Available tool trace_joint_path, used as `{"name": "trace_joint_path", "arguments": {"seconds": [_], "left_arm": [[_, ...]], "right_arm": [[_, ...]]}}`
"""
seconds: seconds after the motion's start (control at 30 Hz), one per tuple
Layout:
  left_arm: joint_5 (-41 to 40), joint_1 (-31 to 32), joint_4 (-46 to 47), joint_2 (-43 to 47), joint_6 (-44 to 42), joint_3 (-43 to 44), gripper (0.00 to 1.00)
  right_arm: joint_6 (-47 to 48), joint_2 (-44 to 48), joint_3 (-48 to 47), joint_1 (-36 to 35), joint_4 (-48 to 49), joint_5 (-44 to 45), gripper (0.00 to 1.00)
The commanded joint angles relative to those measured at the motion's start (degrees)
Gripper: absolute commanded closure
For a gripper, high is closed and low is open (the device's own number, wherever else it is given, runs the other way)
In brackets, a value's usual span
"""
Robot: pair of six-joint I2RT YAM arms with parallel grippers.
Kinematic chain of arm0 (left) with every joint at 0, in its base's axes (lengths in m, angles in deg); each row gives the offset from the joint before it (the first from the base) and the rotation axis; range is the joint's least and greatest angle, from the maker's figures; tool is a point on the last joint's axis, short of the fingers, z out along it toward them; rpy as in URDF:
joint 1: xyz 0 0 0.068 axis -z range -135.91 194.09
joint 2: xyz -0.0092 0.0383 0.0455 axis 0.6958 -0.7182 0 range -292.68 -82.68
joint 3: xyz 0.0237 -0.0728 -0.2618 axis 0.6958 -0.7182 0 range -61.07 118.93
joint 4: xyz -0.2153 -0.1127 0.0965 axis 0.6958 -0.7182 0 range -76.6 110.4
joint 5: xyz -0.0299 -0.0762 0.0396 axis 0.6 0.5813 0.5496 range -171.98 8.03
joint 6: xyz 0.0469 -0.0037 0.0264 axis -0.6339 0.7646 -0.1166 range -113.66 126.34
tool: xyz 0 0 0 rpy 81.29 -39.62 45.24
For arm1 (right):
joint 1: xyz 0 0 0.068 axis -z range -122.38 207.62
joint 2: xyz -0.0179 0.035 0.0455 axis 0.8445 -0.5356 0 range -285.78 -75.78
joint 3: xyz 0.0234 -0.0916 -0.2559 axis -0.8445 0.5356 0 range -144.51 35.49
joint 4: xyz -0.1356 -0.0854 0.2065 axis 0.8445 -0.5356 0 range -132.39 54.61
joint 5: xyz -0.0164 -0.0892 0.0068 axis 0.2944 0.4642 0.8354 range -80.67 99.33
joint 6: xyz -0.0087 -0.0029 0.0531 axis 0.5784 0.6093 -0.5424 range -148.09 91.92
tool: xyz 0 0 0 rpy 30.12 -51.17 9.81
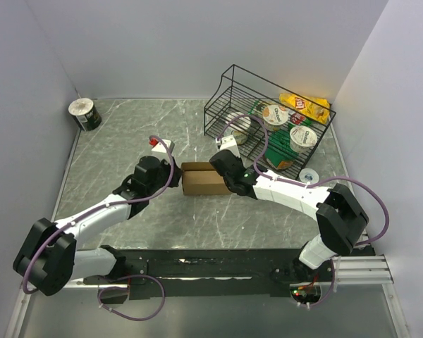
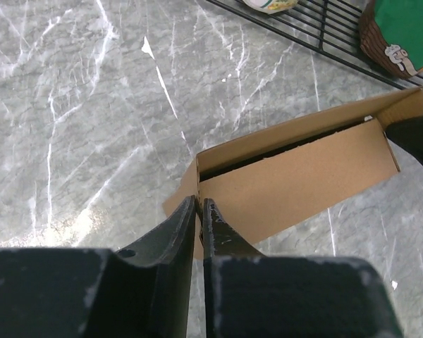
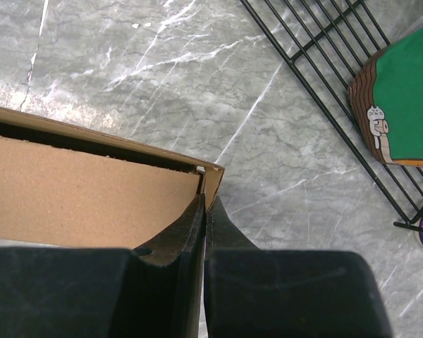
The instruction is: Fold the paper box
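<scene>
Jaws of left arm (image 1: 106, 208) and right arm (image 1: 289, 191) clamped on opposite ends of paper box (image 1: 201, 184); grey marbled surface (image 1: 120, 141), pale walls (image 1: 162, 42); wire basket (image 1: 218, 88) close behind

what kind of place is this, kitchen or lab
Probably a robot test cell: plain walls box in a marble-look table, with the left arm and right arm bolted at its near edge.

Paper box (image 2: 296, 176) at fingertips: brown cardboard, matt, faintly fibrous. Surface (image 2: 92, 105) beneath fingers: grey marble-look, smooth, glossy glare patches. Wire basket (image 3: 311, 91) beyond fingers: black coated metal wire, slight sheen. Left fingers (image 2: 173, 236): black plastic, matt, scuffed.
</scene>
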State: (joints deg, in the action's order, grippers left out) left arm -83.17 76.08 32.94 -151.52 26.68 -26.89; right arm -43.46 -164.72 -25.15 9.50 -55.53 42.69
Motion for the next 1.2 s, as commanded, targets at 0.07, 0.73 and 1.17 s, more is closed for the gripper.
{"name": "trace_joint_path", "arguments": {"seconds": [0.07, 0.73, 1.17], "left_arm": [[-1.09, 0.09, 0.56, -1.21, 2.25, 2.65, 0.88], [2.77, 0.09, 2.67, -3.85, 15.26, 3.53, 0.99], [3.57, 0.09, 5.40, -3.85, 17.37, -0.42, 0.99]], "right_arm": [[-0.18, 2.37, 0.70, -0.49, 2.30, -0.05, 1.00], [-0.27, 2.11, 0.79, -0.49, 2.39, 0.21, 1.00], [-0.27, 2.46, 1.05, -0.57, 2.39, 0.38, 1.00]]}}
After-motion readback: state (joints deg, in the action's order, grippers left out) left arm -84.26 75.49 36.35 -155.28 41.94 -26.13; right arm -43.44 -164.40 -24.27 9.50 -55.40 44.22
